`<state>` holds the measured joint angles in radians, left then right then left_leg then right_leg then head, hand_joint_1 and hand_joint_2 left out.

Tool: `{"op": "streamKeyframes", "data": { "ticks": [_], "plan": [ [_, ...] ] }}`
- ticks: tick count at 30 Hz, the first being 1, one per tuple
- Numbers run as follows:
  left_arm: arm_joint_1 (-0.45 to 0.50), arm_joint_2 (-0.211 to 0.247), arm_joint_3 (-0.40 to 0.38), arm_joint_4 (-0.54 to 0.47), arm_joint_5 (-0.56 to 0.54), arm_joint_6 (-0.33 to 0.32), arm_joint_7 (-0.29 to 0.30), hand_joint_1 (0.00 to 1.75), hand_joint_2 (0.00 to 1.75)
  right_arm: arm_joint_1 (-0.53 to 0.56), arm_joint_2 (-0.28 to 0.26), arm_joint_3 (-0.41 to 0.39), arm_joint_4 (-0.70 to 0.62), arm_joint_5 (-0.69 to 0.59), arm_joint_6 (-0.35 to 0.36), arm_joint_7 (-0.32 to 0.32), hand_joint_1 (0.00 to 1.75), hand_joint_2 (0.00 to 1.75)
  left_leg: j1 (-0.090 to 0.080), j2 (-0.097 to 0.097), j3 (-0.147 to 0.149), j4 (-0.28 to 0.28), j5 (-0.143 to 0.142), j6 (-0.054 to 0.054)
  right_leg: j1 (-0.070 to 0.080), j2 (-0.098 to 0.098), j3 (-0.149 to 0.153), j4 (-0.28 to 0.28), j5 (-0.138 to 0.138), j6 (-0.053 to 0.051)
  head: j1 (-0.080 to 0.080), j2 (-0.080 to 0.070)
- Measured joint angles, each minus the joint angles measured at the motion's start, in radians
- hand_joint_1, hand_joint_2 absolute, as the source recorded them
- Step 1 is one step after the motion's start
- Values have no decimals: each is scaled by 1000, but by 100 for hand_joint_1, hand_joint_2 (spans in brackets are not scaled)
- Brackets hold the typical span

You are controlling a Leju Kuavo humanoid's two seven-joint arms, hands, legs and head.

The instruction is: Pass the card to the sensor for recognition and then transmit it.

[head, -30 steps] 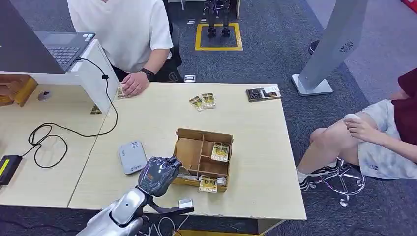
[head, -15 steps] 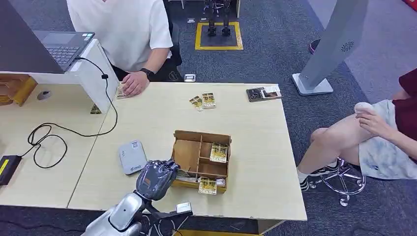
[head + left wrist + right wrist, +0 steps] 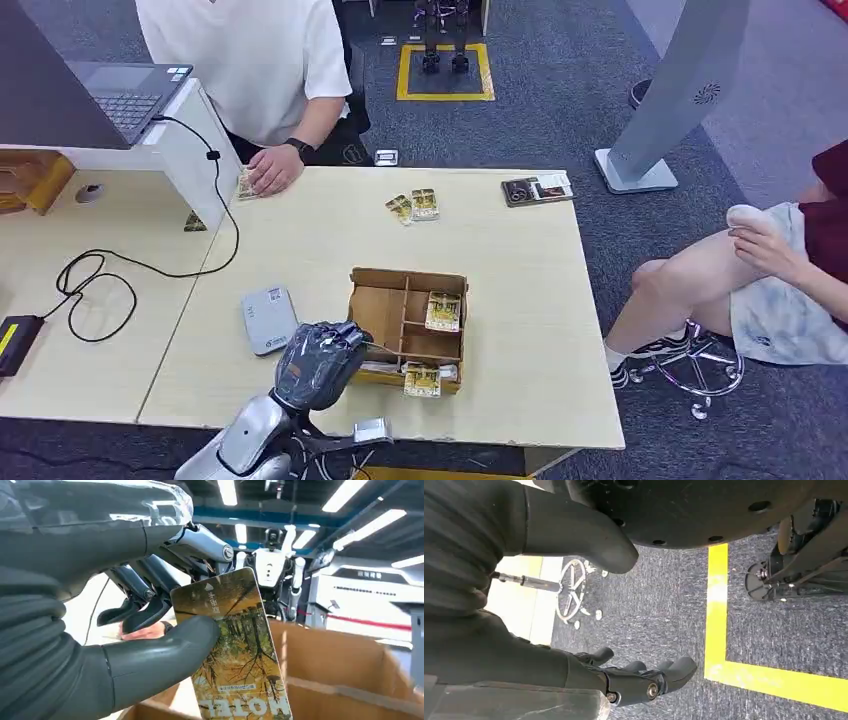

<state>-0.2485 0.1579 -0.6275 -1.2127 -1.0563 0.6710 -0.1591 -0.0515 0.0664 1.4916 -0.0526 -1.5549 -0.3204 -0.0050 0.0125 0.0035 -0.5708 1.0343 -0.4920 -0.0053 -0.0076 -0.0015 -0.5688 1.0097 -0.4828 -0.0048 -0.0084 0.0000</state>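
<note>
left hand (image 3: 318,364) hovers at the near left corner of the cardboard box (image 3: 407,322), thumb and fingers (image 3: 150,611) pinching a card (image 3: 234,645). the card shows a yellow forest picture, with the word "hotel" printed along one end. just left of the box, the grey sensor (image 3: 269,318) lies flat on the table (image 3: 520,300). right hand (image 3: 634,677) hangs over carpet and yellow floor tape (image 3: 744,650), fingers loosely apart, holding nothing. more cards (image 3: 413,207) lie near the far edge.
</note>
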Motion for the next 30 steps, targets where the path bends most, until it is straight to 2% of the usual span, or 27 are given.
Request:
{"op": "streamKeyframes", "data": {
  "ticks": [10, 13, 23, 30],
  "plan": [
    [28, -37, 59, -41, 87, 0, -51, 175, 175, 1, 0, 0, 0, 0, 0, -6, 0, 175, 0, 0, 0, 0, 0, 0, 0, 0, 0, 0, 0, 0, 0, 0],
    [31, -49, 77, -46, 106, 0, -50, 175, 175, 1, 0, 0, 0, 0, 0, -6, 0, 175, 0, 0, 0, 0, 0, 0, 0, 0, 0, 0, 0, 0, 0, 0],
    [2, -76, 96, -46, 150, 0, 45, 175, 175, 1, 1, -2, 0, 0, -5, -5, 0, 175, 0, 0, 0, 0, 0, 0, 0, 0, -1, 0, 0, 0, 0, 0],
    [-88, -97, 96, -35, 181, -13, 111, 175, 175, -1, 3, -2, 0, 2, -11, 1, 0, 175, 0, 0, 0, 0, 0, 0, 0, 0, -1, 0, 0, 0, 0, 0]
  ]
}}
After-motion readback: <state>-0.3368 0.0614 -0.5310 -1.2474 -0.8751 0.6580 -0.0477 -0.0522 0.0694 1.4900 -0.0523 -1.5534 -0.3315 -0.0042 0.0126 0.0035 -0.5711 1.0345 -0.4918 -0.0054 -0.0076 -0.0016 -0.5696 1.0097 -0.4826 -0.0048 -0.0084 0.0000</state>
